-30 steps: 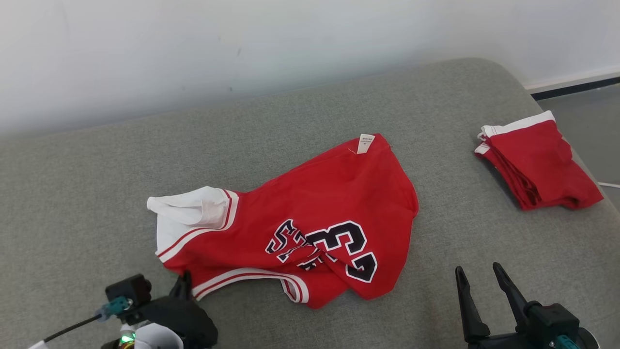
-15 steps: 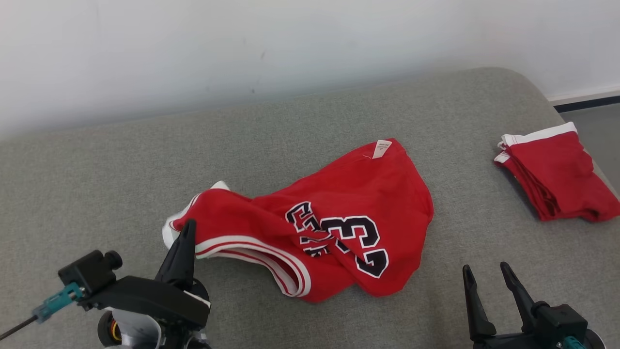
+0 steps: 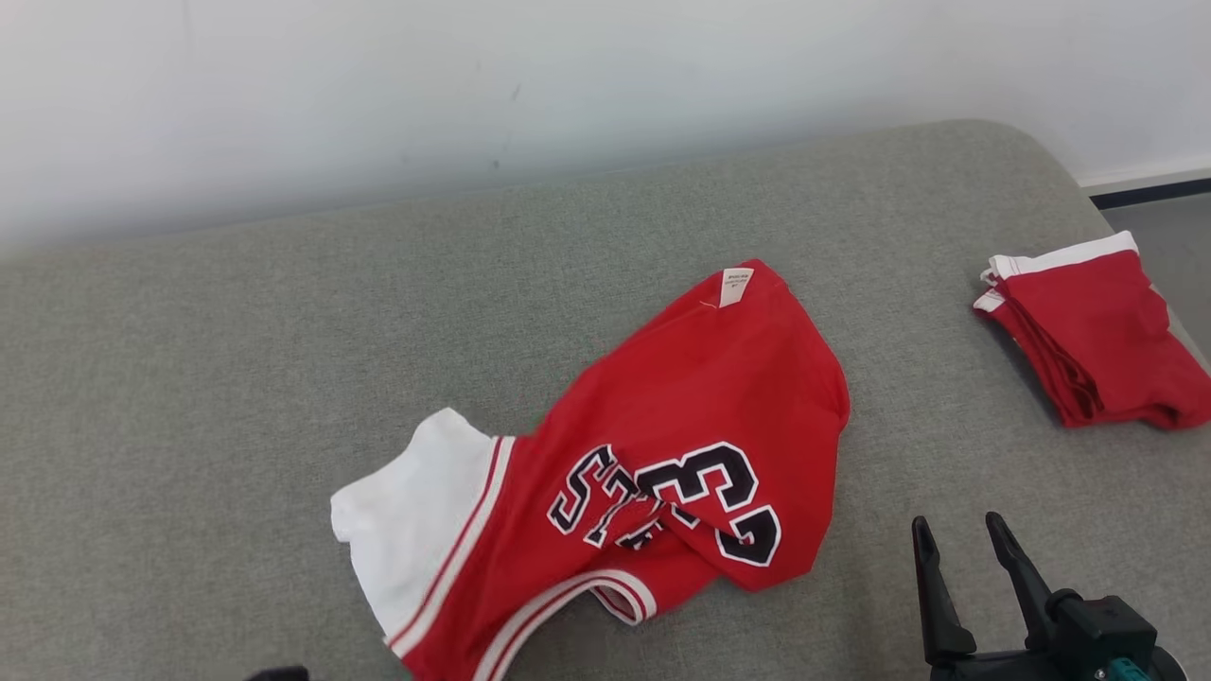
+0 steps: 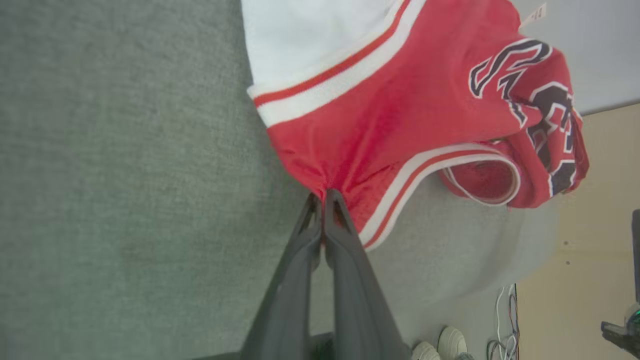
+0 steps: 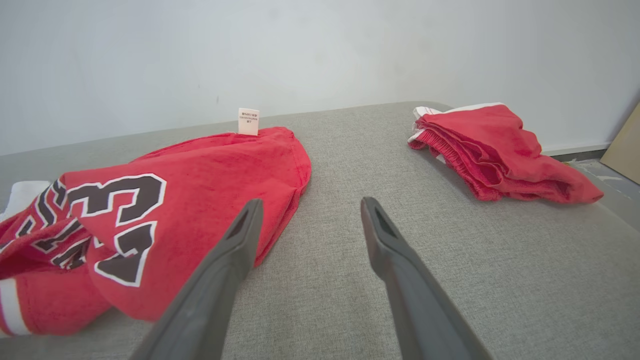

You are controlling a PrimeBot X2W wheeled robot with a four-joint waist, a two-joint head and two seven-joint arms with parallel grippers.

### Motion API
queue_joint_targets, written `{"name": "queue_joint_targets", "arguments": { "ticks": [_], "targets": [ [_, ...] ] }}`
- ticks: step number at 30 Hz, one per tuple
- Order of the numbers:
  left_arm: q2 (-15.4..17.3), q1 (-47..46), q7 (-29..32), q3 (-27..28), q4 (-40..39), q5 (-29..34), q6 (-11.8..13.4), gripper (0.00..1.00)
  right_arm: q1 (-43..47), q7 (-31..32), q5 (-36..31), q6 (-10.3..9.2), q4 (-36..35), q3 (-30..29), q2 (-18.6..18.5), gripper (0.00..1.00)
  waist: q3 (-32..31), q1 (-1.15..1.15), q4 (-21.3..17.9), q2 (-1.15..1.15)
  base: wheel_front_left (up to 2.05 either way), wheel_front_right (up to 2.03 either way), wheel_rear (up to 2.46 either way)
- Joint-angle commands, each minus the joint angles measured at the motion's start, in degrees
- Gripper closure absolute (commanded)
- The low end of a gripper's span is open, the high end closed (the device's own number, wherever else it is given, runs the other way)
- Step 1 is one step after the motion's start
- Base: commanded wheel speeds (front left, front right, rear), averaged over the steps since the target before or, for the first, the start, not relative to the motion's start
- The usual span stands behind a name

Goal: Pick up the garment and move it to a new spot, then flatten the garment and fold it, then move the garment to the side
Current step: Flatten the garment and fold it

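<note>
The left pincer (image 4: 323, 200) is clamped on the edge of the red jersey (image 4: 400, 110), which lies rumpled mid-frame on the grey cushion (image 3: 189, 378). At lower right the right pincer (image 3: 956, 526) gapes, holding nothing. This looks like the flattening step. Next it needs letting go where it is.

I see a red jersey (image 3: 700, 397) with white, red-striped trim and black, white-edged numbers, a grey cushion (image 3: 236, 359), and my dark grey right gripper (image 5: 311, 201).
</note>
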Motion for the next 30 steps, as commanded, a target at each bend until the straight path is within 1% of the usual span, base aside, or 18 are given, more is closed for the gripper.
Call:
{"name": "queue_joint_targets", "arguments": {
  "ticks": [1, 5, 6, 7, 8, 11, 13, 15, 17, 19, 22, 26, 30],
  "targets": [
    [0.03, 0.9, 0.46, -0.54, 0.19, -0.14, -0.02, 1.0, -0.17, -0.19, 0.04, -0.16, 0.12, -0.19, 0.03, 0.0, -0.08, 0.0, 0.27, 0.0, 0.0, 0.0, 0.0],
    [-0.11, 1.85, 0.71, -1.87, 1.85, 0.74, 0.11, 1.0, -0.71, -0.02, -0.06, -0.16, 0.24, 0.32, 0.05, 0.0, -0.31, 0.0, 0.96, 0.0, 0.0, 0.0, 0.0],
    [-0.13, 1.56, -0.06, -1.76, 2.26, 1.31, 0.35, 0.82, -0.7, 0.06, -0.05, -0.16, 0.23, 0.44, 0.05, 0.0, -0.37, 0.0, 1.06, 0.0, 0.0, 0.0, 0.0],
    [-0.09, 1.24, -0.58, -1.79, 2.97, 1.85, 0.45, 0.07, -0.62, 0.13, -0.02, -0.16, 0.21, 0.5, 0.04, 0.0, -0.42, 0.0, 1.16, 0.0, 0.0, 0.0, 0.0],
    [0.13, 0.96, -1.31, -1.71, 3.78, 2.59, 0.76, 0.0, -0.57, 0.18, 0.01, -0.16, 0.21, 0.58, 0.04, 0.0, -0.49, 0.0, 1.21, 0.0, 0.0, 0.0, 0.0],
    [0.9, 0.26, -3.43, -1.22, 5.98, 4.59, 1.63, 0.0, -0.35, 0.21, 0.12, -0.16, 0.29, 0.89, 0.05, 0.0, -0.76, 0.0, 1.24, 0.0, 0.0, 0.0, 0.0],
    [1.49, 0.31, -4.62, -0.49, 7.18, 5.76, 2.73, 0.0, -0.2, 0.28, 0.13, -0.16, 0.32, 0.88, 0.04, 0.0, -0.96, 0.0, 1.16, 0.0, 0.0, 0.0, 0.0],
    [2.35, -0.24, -7.2, 1.02, 7.56, 7.25, 4.1, 0.0, 0.0, 0.37, 0.12, -0.16, 0.29, 0.75, 0.05, 0.0, -1.18, 0.0, 1.08, 0.0, 0.0, 0.0, 0.0],
    [2.1, -1.21, -10.28, 2.27, 7.19, 8.18, 4.85, 0.0, 0.2, 0.39, 0.11, -0.16, 0.23, 0.52, 0.05, 0.0, -1.38, 0.0, 1.1, 0.0, 0.0, 0.0, 0.0],
    [1.94, -2.3, -12.9, 3.37, 6.98, 8.64, 4.72, 0.0, 0.36, 0.46, 0.1, -0.16, 0.13, 0.31, 0.05, 0.0, -1.55, 0.0, 1.15, 0.0, 0.0, 0.0, 0.0],
    [1.77, -5.07, -14.79, 3.94, 7.87, 8.16, 3.71, 0.0, 0.56, 0.59, 0.09, -0.16, -0.1, 0.19, 0.06, 0.0, -1.58, 0.0, 1.31, 0.0, 0.0, 0.0, 0.0],
    [2.6, -10.2, -14.94, 3.43, 11.98, 8.89, 2.6, 0.0, 0.03, 0.76, 0.13, -0.16, -0.4, 0.72, 0.05, 0.0, -1.05, 0.0, 1.16, 0.0, 0.0, 0.0, 0.0],
    [3.79, -15.5, -14.39, 2.48, 17.91, 10.53, 2.7, 0.0, -0.67, 0.79, 0.29, -0.16, -0.81, 1.26, 0.05, 0.0, -0.12, 0.0, 0.29, 0.0, 0.0, 0.0, 0.0]
  ]
}}
